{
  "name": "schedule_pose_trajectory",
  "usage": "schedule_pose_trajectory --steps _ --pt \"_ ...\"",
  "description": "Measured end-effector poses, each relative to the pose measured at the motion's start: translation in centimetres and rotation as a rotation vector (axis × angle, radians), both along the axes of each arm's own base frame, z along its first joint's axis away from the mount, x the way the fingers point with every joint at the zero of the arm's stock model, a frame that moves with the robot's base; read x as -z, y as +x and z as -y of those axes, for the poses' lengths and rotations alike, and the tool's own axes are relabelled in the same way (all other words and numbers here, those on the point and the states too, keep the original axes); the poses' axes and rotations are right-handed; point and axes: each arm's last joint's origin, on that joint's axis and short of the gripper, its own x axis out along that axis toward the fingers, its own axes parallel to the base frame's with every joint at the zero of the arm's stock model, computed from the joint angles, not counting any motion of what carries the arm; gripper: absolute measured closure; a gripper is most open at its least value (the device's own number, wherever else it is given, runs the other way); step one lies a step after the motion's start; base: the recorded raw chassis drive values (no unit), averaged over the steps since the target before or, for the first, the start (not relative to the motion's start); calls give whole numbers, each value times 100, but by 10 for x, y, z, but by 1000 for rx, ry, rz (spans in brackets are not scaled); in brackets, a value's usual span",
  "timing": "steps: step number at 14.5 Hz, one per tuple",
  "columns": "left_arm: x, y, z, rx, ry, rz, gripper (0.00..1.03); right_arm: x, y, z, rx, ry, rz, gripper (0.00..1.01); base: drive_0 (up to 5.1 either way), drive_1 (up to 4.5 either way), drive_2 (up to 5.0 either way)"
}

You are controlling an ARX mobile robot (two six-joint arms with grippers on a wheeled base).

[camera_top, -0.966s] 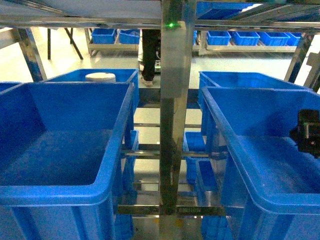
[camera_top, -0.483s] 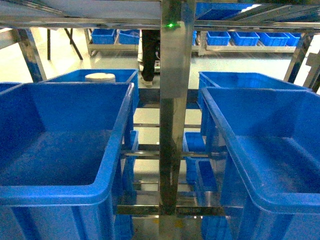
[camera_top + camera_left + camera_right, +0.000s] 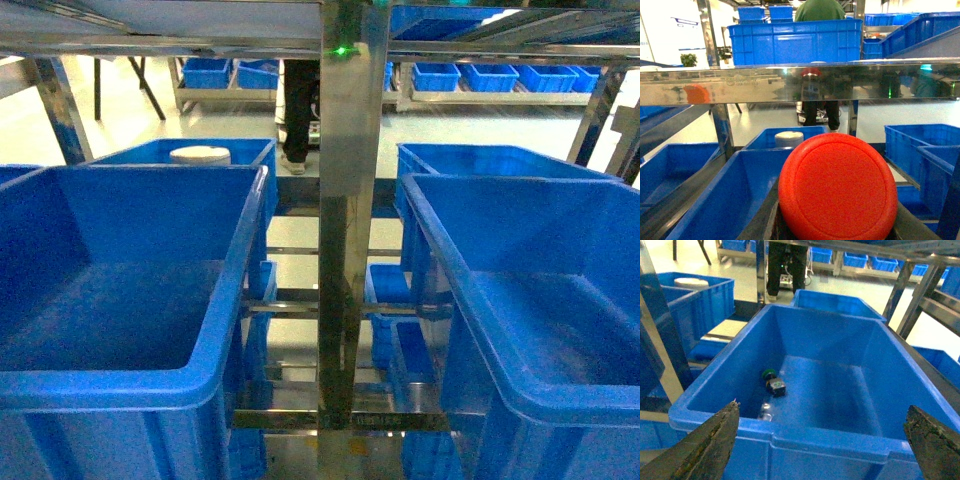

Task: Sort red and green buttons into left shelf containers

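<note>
Your left gripper [image 3: 835, 235] is clamped on a red button [image 3: 838, 187], cap filling its wrist view, with a blue bin [image 3: 735, 195] just below and ahead. Your right gripper [image 3: 825, 440] has its fingers [image 3: 710, 442] spread wide above another bin [image 3: 805, 432]; a green button [image 3: 774, 382] lies on that bin's floor, ahead and left.

Left bin [image 3: 130, 300] and right bin [image 3: 520, 320] flanking shelf post [image 3: 345, 200], button [image 3: 774, 384] inside right bin

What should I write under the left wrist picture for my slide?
Left gripper carrying a red button toward a big blue bin on the shelf.
</note>
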Motion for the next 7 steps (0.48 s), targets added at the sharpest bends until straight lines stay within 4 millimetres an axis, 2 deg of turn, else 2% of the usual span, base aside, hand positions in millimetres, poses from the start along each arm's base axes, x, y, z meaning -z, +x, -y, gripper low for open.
schedule_pose_trajectory --steps 4,7 --pt "14 3 0 0 17 -131 78 2 1 0 0 0 -19 3 0 0 0" --pt "30 29 -4 22 33 -248 78 2 1 0 0 0 -19 3 0 0 0"
